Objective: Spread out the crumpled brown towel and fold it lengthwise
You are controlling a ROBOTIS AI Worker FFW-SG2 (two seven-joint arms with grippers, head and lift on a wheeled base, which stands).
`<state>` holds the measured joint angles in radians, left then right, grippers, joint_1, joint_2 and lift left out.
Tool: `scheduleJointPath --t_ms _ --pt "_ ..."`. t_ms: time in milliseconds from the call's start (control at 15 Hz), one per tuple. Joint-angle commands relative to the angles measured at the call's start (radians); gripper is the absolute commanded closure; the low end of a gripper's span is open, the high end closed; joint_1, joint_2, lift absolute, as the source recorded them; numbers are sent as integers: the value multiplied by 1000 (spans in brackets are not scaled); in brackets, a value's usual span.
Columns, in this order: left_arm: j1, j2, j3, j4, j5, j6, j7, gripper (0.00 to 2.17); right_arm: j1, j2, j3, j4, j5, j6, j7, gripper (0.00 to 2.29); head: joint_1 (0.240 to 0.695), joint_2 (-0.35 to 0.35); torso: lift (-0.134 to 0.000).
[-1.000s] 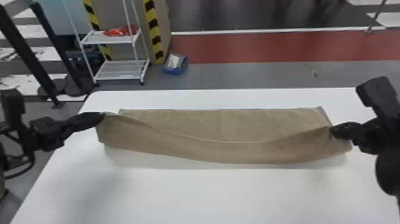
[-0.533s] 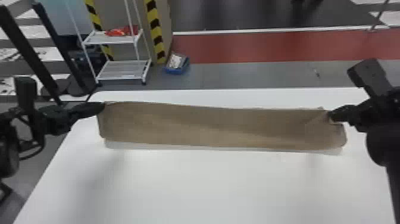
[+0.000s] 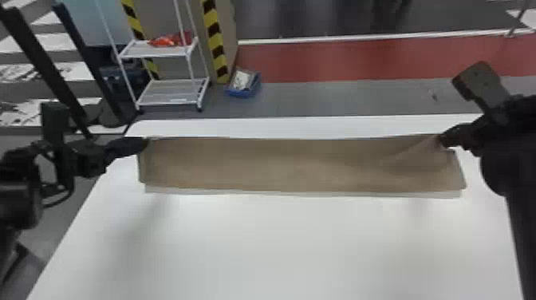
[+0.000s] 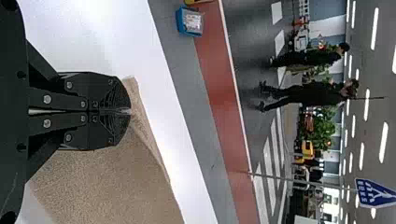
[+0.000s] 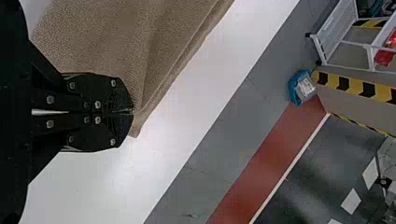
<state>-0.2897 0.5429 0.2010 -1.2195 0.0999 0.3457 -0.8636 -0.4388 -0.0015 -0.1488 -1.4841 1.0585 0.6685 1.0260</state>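
Observation:
In the head view my left gripper (image 3: pixel 146 143) is at the far left corner of the brown towel (image 3: pixel 295 165), and my right gripper (image 3: pixel 440 140) at its far right corner. The towel stretches between them as a long narrow band, its lower edge lying along the white table with a thin pale strip under it. Small creases fan out from the right corner. In the left wrist view, my left gripper (image 4: pixel 130 112) is shut on the towel (image 4: pixel 109 182). My right gripper (image 5: pixel 133 112) pinches the towel (image 5: pixel 112 37) in the right wrist view.
The white table (image 3: pixel 279 247) extends from the towel toward the front. Beyond its back edge stand a white rack (image 3: pixel 171 99) and a blue bin (image 3: pixel 243 91) on the floor. Dark posts rise behind the left arm.
Both grippers have moved with the towel's held edge toward the back of the table. The sagging upper layer has drawn up taut, and the towel's front edge now lies farther back.

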Motion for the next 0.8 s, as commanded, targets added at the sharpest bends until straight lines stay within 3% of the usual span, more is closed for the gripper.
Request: scheduleJointPath --t_ms 0,467,533,600,667,733 --pt "-11 6 -20 12 -3 -12 1 1342 -12 2 0 25 23 -16 -1 1986 683 122 -128" --pt "-49 2 -64 28 -22 -21 17 1342 -43 2 -17 113 87 -65 -53 1980 680 104 -128" --pt "-49 -3 -71 28 -25 -33 29 1335 -41 2 -17 114 92 -62 -83 1838 679 100 -128" --pt "-46 -11 -77 28 -22 -61 57 1042 -41 2 -17 116 92 -40 -112 1322 678 94 -128" --pt "-34 -23 -75 28 1 -107 98 336 -40 2 -14 116 84 -22 -141 356 677 89 -128" --pt "-28 -31 -77 25 1 -110 127 -2 -35 2 -8 114 86 3 -181 -2 674 82 -128"
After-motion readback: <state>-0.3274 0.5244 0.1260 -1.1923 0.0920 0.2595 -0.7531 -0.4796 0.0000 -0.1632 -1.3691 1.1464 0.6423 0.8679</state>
